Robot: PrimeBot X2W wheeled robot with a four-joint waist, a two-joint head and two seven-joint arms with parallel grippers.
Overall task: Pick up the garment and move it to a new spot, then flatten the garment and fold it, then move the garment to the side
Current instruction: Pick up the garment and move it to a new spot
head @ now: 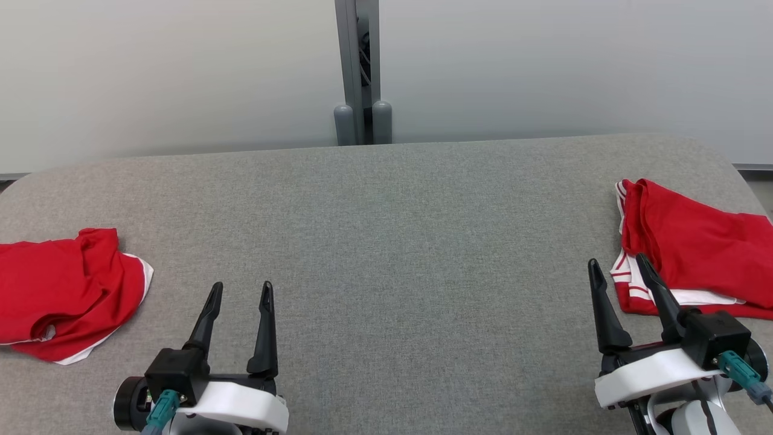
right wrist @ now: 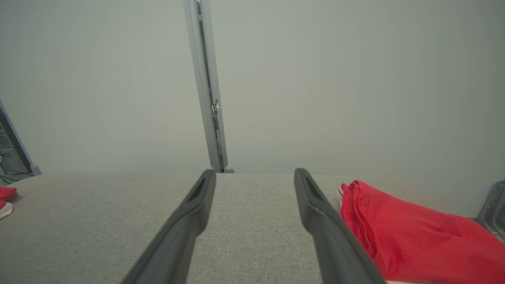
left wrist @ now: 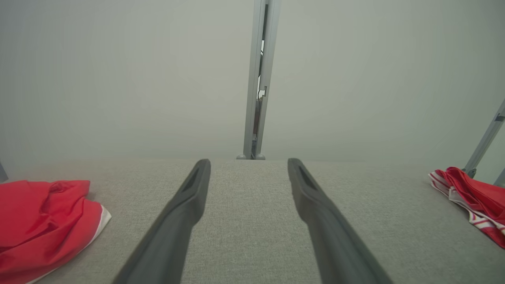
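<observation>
Two red garments with white trim lie on the grey fabric table (head: 386, 229). One crumpled garment (head: 60, 290) (left wrist: 39, 221) sits at the left edge, to the left of my left gripper (head: 241, 284) (left wrist: 248, 161). The other garment (head: 694, 248) (right wrist: 402, 236), loosely folded with striped trim, lies at the right edge, just beyond and right of my right gripper (head: 617, 260) (right wrist: 255, 171). Both grippers hover low over the near part of the table, open, with nothing between their fingers and touching neither garment.
A pale wall runs behind the table, split by a grey metal post (head: 361, 72) at the back middle. The table's far corners are rounded. A wide stretch of bare grey fabric lies between the two garments.
</observation>
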